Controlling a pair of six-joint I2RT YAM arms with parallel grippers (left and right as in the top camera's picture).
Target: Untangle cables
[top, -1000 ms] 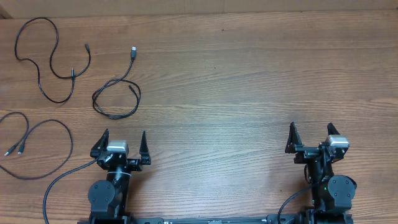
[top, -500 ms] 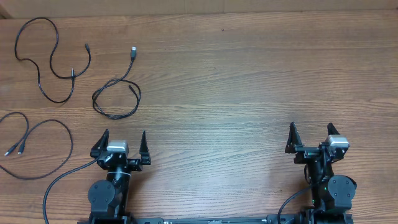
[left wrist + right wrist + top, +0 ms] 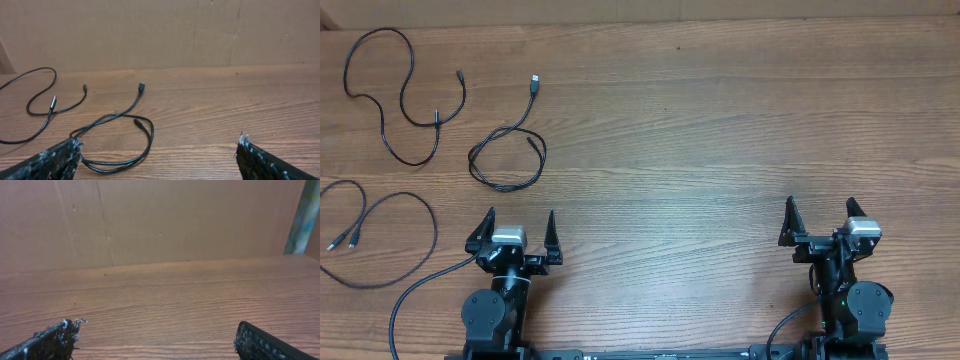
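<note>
Three thin black cables lie apart on the left part of the wooden table. One cable (image 3: 400, 95) winds at the far left back. One cable (image 3: 508, 160) forms a loop in front of my left gripper and shows in the left wrist view (image 3: 120, 135). One cable (image 3: 380, 235) curves at the left edge. My left gripper (image 3: 518, 225) is open and empty, just short of the looped cable. My right gripper (image 3: 820, 215) is open and empty at the front right, far from all cables. In its wrist view (image 3: 157, 335) bare wood and the cardboard wall behind it show.
A brown cardboard wall (image 3: 160, 30) stands along the table's back edge. A thicker black arm wire (image 3: 415, 290) runs from the left arm's base at the front left.
</note>
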